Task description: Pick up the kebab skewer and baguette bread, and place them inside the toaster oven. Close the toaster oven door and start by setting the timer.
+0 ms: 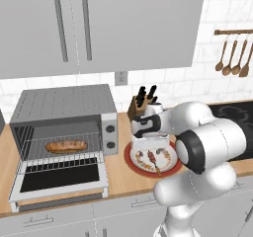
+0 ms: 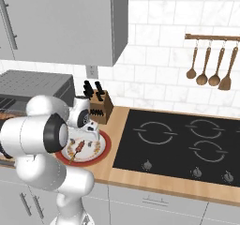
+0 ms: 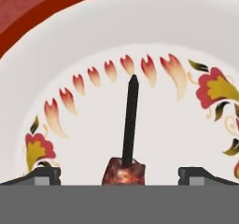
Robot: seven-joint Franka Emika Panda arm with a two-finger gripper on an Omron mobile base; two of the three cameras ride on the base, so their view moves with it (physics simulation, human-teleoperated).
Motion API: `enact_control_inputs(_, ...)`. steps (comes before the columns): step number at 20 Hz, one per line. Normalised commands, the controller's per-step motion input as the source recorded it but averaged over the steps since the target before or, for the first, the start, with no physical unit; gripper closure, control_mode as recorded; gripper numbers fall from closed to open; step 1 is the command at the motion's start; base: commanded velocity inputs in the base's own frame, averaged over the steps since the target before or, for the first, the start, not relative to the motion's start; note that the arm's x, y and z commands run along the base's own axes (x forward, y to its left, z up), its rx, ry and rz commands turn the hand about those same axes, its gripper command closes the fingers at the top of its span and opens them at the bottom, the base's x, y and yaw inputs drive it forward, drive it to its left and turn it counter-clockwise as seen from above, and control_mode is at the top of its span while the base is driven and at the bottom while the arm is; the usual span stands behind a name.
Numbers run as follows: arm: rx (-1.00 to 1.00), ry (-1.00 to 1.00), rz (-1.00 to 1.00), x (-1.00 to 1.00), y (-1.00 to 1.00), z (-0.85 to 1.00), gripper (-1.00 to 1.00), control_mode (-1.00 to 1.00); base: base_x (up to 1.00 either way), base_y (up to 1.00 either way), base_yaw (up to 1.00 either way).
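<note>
A round plate [image 1: 132, 163] with a red rim and painted flowers sits on the wooden counter [image 1: 118, 177] at lower centre of the left base view. A knife block [image 2: 100, 106] holding dark-handled knives stands behind it against the white tiled wall [image 2: 154, 55]. In the right base view, a black cooktop [image 2: 180, 144] with 3 rings fills the right. 4 wooden utensils [image 2: 208, 67] hang from a rail at upper right. Grey cabinets [image 1: 99, 23] span the top.

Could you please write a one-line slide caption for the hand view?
Open gripper poised over the kebab skewer lying on a flower-patterned plate.
</note>
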Motion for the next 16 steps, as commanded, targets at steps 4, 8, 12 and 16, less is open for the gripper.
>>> enact_control_inputs(4,0.00,-0.03,0.00,-0.26,-0.16,-0.13,-1.00,-1.00,0.00,0.00,0.00)
enact_control_inputs(8,0.00,-0.09,0.00,-0.48,-0.16,-0.12,-1.00,-1.00,0.00,0.00,0.00)
enact_control_inputs(12,0.00,-0.04,0.00,-0.41,-0.01,-0.10,-1.00,-1.00,0.00,0.00,0.00)
enact_control_inputs(16,0.00,0.00,0.00,-0.01,0.00,-0.01,-1.00,-1.00,0.00,0.00,0.00)
